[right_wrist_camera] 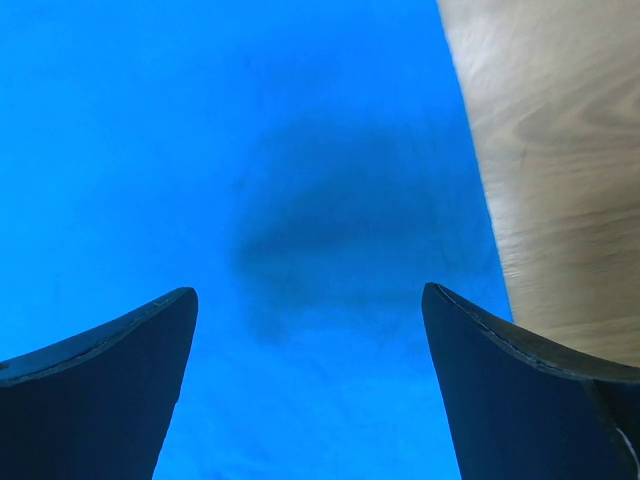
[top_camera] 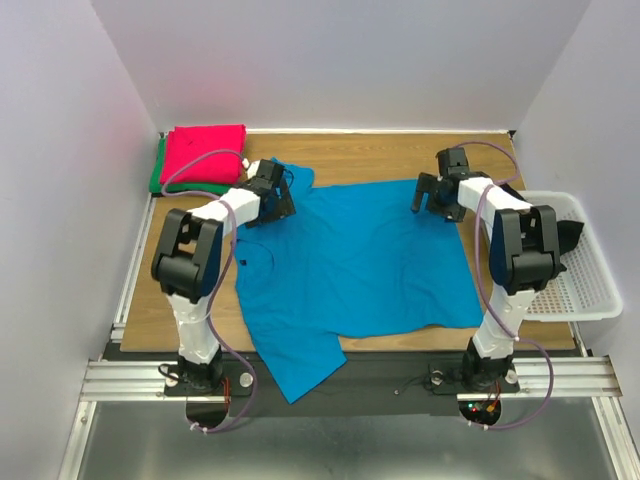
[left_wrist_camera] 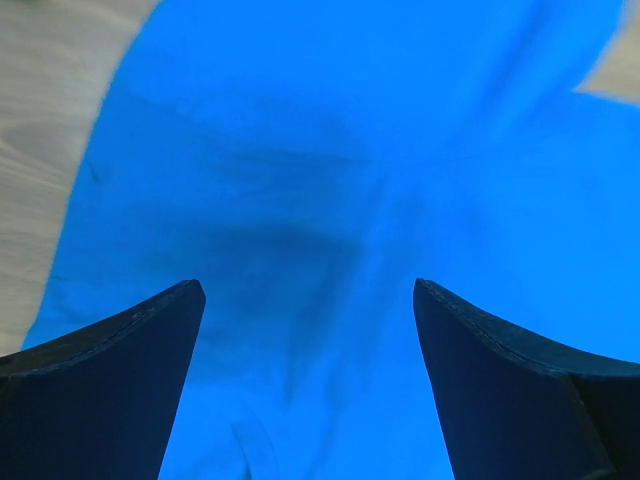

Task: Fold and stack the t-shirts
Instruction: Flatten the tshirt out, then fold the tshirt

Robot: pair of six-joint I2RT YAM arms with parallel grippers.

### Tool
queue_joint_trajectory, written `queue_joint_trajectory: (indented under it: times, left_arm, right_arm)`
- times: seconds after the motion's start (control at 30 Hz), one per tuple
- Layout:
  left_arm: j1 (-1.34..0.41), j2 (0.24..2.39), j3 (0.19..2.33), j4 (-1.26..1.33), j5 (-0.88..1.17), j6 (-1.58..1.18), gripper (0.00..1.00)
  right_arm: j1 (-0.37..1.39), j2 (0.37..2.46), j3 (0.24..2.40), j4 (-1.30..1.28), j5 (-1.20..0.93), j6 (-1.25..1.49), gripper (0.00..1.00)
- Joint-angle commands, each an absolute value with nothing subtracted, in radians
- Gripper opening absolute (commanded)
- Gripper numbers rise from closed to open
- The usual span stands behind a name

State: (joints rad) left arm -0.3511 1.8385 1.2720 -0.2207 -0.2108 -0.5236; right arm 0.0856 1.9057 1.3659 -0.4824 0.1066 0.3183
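Note:
The bright blue t-shirt [top_camera: 355, 260] lies spread flat over the middle of the wooden table, one sleeve hanging past the near edge. My left gripper [top_camera: 281, 200] is open above its far left sleeve; blue cloth [left_wrist_camera: 320, 200] fills the view between the fingers. My right gripper [top_camera: 428, 195] is open above the shirt's far right corner, near the cloth's edge [right_wrist_camera: 300, 200]. The pinkish red t-shirt [top_camera: 205, 152] lies folded on the folded green t-shirt [top_camera: 157, 170] at the far left corner.
A white plastic mesh basket [top_camera: 575, 270] stands at the table's right edge with something dark inside. Bare wood [right_wrist_camera: 560, 160] shows right of the shirt. White walls close the table on three sides.

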Motion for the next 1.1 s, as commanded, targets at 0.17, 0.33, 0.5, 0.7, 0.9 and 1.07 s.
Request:
queue_joint_trajectory:
  times: [0.17, 0.33, 0.5, 0.7, 0.9, 1.07]
  left_arm:
    - [-0.322, 2.089, 1.524, -0.291, -0.219, -0.457, 0.98]
    - [-0.292, 2.226, 1.686, -0.336, -0.169, -0.44, 0.98]
    - [-0.287, 2.38, 1.937, -0.413, -0.146, -0.405, 0.98]
    - [-0.282, 2.551, 2.27, -0.486, -0.086, -0.365, 0.98]
    - [-0.25, 2.551, 2.325, -0.454, -0.032, -0.383, 0.98]
    - [-0.238, 2.445, 2.338, -0.468, -0.005, -0.379, 0.98]
  right_arm:
    - [0.087, 2.006, 1.41, -0.453, 0.135, 0.356, 1.0]
    - [0.078, 2.078, 1.466, -0.456, 0.198, 0.362, 1.0]
    - [0.043, 2.135, 1.526, -0.457, 0.221, 0.348, 1.0]
    - [0.021, 2.226, 1.657, -0.457, 0.201, 0.315, 1.0]
    - [0.014, 2.267, 1.756, -0.465, 0.184, 0.279, 1.0]
    - [0.014, 2.151, 1.74, -0.482, 0.1, 0.255, 1.0]
